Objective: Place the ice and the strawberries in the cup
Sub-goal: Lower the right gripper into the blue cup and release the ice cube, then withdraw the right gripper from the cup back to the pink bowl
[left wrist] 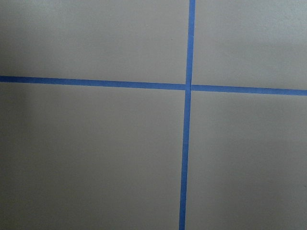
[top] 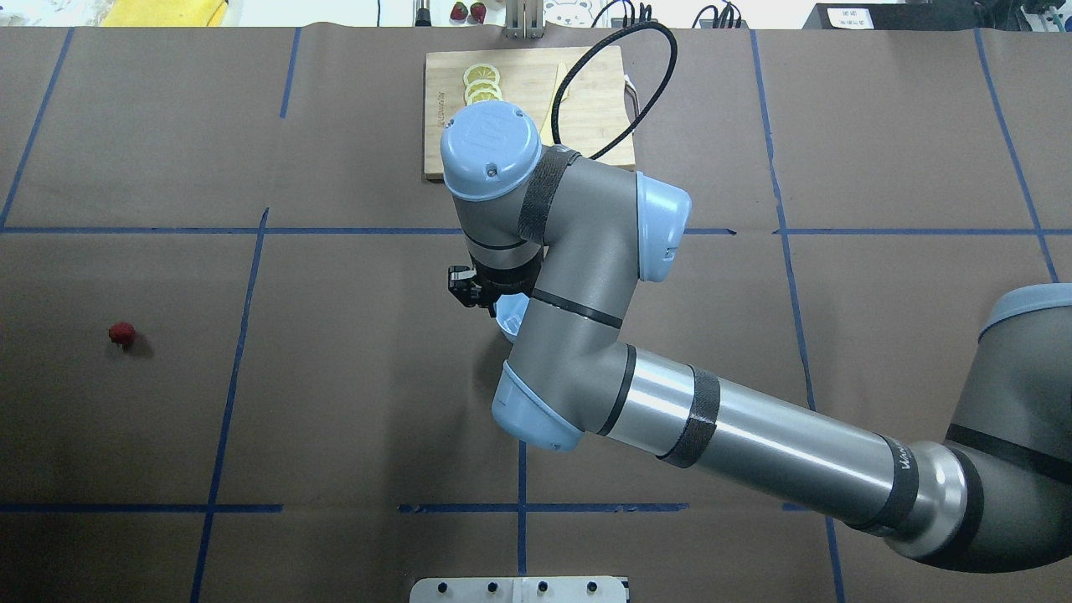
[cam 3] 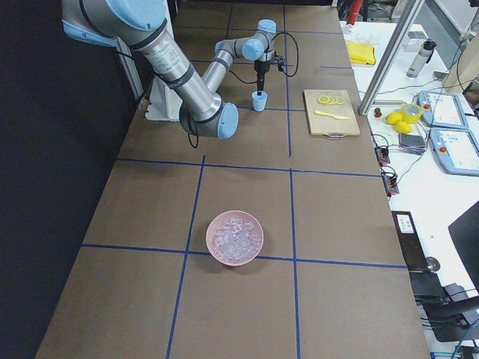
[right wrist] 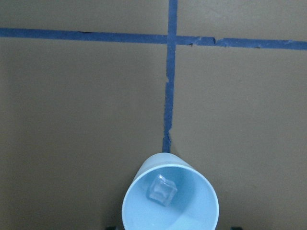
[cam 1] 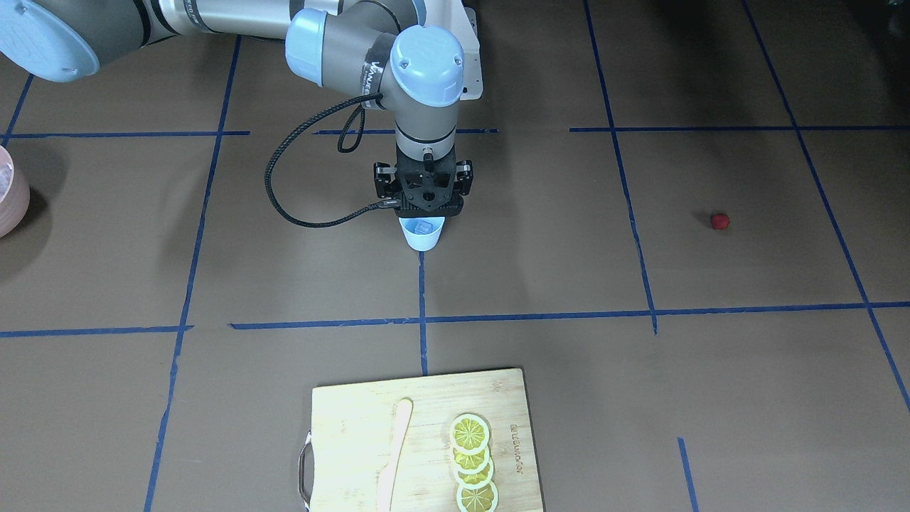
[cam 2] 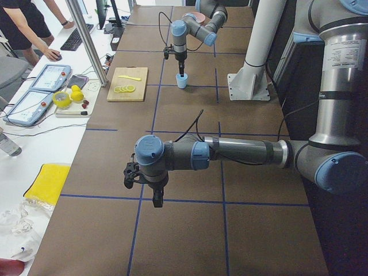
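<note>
Pale light-blue tapered cup [cam 1: 422, 237] stands upright near the middle of the brown paper-covered bench [cam 1: 569, 249], at the end of a strip of blue tape [cam 1: 422, 313]. One small clear ice cube [right wrist: 162, 189] lies inside it. The right end effector [cam 1: 424, 212] hangs straight above the rim, fingers spread and released, with nothing between them.

White lettering on that arm's wrist link [cam 1: 372, 75] is only partly readable. A dark brand mark is printed on the light wooden cutting board [cam 1: 348, 427], too small to make out. The board lies at the bench edge on the operators' side and carries a row of overlapping yellow lemon slices [cam 1: 473, 462] and a pale wooden spreader [cam 1: 394, 455].

Well apart from the cup, on the robot's left half, the tiny red strawberry [cam 1: 720, 221] sits alone on bare paper with open room all round. The pinkish-brown round bowl [cam 3: 254, 254], on the robot's right half, holds a heap of clear ice cubes [cam 3: 234, 236], with free surface around it.

The left end effector [cam 2: 157, 202] hangs above the bench near a tape crossing; whether it is released or clenched I cannot tell
</note>
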`<state>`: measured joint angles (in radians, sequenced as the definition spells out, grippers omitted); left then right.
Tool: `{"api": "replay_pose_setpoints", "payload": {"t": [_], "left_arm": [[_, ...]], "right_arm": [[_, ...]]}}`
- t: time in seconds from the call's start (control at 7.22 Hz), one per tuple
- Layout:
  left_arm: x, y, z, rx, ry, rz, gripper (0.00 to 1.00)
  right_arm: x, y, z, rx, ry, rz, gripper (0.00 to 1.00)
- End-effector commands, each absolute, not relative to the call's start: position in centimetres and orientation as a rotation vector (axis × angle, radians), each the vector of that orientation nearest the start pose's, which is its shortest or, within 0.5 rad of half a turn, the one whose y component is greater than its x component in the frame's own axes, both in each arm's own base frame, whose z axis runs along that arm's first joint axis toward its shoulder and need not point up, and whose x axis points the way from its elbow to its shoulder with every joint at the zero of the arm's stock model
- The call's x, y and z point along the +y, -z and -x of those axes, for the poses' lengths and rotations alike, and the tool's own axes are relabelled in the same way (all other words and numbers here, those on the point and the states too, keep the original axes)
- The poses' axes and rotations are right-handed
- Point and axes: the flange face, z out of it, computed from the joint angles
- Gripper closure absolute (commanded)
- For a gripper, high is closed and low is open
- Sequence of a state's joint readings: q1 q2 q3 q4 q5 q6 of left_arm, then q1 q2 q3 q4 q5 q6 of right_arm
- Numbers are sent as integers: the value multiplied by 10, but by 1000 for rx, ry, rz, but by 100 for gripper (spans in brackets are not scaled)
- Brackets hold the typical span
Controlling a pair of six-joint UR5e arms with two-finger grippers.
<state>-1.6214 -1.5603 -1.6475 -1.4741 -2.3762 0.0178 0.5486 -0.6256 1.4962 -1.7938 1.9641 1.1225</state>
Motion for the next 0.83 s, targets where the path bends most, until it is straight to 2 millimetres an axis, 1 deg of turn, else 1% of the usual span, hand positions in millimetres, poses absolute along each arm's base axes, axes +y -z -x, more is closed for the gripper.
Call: {"api": "replay_pose_setpoints", "payload": {"t": [0.0, 0.14, 0.28, 0.42, 0.55, 0.69], "left_arm": [[-484, -628, 86, 807, 45, -7, 0], [-485, -625, 86, 805, 43, -13, 0], [-485, -623, 86, 807, 41, -16, 0], [-486, -619, 86, 807, 40, -23, 0], [-485, -616, 86, 806, 37, -28, 0], [-485, -615, 87, 808, 36, -33, 0]], "right_arm": [[-471, -136, 501, -780, -12, 2, 1], [-467, -163, 445, -798, -27, -36, 1], [-471, -184, 402, -792, -19, -77, 0], [-475, -198, 363, -783, -5, -116, 0], [-471, -228, 316, -763, 66, -165, 0], [-463, -261, 267, -754, 134, -177, 0]]}}
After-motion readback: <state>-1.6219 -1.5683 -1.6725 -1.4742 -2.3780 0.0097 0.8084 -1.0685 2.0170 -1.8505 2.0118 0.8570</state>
